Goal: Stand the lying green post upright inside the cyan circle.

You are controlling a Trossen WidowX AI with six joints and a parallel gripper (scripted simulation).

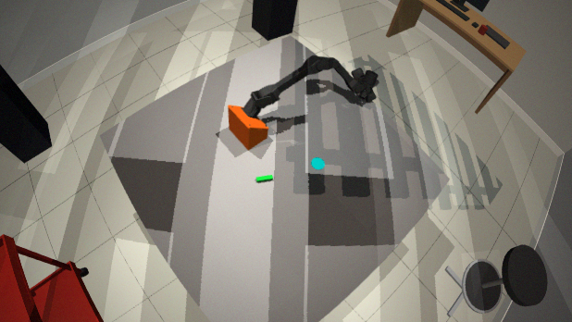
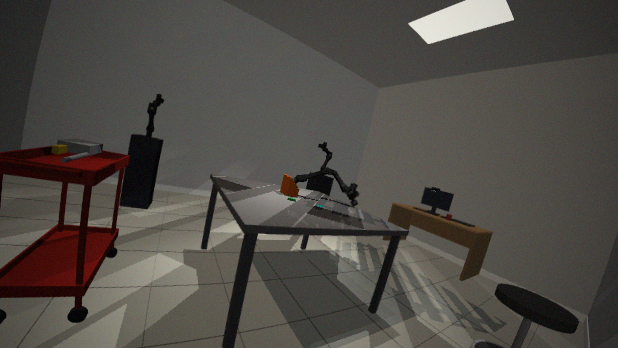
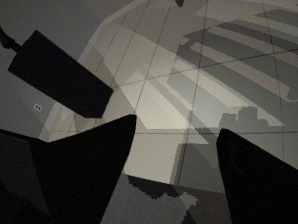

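Note:
The green post lies flat on the table, in front of the arm's orange base. The cyan circle is a short way to the post's right and holds nothing. My gripper is far from both, out over the table's far right side. Its fingers stand partly apart with nothing between them. The wrist view shows only floor and the table edge between the dark fingers; the post and circle are out of that view.
A wooden desk stands beyond the table's right side. A black stool is at the front right. A red cart is at the left, and a black pedestal at the back.

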